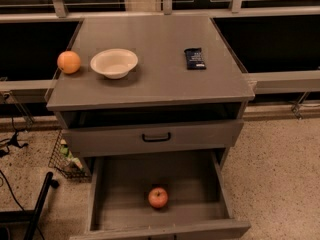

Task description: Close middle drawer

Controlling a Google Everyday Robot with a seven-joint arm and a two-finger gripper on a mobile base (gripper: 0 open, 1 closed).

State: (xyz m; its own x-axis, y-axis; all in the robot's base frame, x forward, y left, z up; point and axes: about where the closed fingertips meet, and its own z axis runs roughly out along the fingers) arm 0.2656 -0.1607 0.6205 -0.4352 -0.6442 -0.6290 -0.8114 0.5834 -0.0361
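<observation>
1. Gray cabinet (150, 81) is set on a speckled floor (280, 174), with dark windows (30, 49) behind it.
2. An orange (68, 62), a white bowl (114, 62) and a dark packet (195, 58) are laid on its top, left to right.
3. The middle drawer (200, 229) is pulled far out, low in front.
4. A red apple (158, 197) is held inside it.
5. The gripper is not seen in the view, so its grip cannot be told.

one orange (69, 62), one bowl (114, 62), one snack bar (195, 58), one apple (158, 197), two drawers: upper drawer (200, 136) and middle drawer (125, 184).
</observation>
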